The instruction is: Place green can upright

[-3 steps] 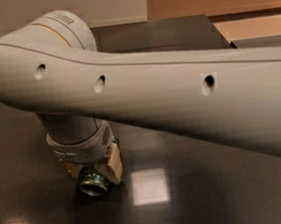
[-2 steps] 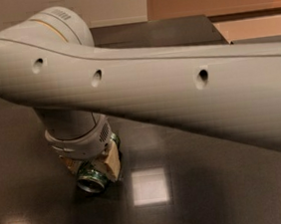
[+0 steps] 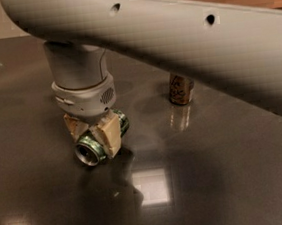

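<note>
The green can [image 3: 88,149] is held on its side above the dark glossy table [image 3: 223,176], its silver end facing the front left. My gripper [image 3: 94,134] points straight down over it from the white wrist. Its two tan fingers [image 3: 108,133] sit on either side of the can's body and are closed against it. The can's far end peeks out behind the right finger. The big white arm crosses the top of the view and hides the table's back.
A brown-gold can [image 3: 181,89] stands upright behind and to the right of the gripper, partly under the arm. Bright light reflections lie on the table in front of the green can.
The arm has risen in the view and the view now shows more of the table. The brown-gold can, hidden before, is in sight. The gripper stays on the green can.
</note>
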Controlling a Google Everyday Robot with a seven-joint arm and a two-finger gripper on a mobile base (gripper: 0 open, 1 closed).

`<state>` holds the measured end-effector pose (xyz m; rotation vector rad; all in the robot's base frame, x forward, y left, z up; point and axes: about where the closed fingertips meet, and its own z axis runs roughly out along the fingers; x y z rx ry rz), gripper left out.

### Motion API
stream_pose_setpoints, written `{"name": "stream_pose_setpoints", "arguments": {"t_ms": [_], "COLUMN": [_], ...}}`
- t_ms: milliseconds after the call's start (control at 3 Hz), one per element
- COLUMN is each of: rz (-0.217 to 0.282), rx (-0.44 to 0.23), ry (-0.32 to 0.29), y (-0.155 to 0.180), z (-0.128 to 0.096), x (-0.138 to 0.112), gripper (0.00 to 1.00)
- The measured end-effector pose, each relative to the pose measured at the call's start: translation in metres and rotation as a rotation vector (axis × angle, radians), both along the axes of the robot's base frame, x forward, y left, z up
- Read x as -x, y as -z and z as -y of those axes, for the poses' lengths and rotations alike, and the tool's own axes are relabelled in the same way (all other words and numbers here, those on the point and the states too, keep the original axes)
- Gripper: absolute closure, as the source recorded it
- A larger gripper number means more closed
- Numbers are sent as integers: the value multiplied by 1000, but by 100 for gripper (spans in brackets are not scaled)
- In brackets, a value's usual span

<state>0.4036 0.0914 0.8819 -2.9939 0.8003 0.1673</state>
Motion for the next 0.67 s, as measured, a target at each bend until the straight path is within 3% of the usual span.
{"name": "stream_pose_setpoints", "arguments": {"t_ms": [333,667], "rz": [-76,-192], "rx": [-108,-236], "ry": [172,375], "y": [-29,-49], "z": [8,18], "x": [-18,-20], "gripper": [100,100]}}
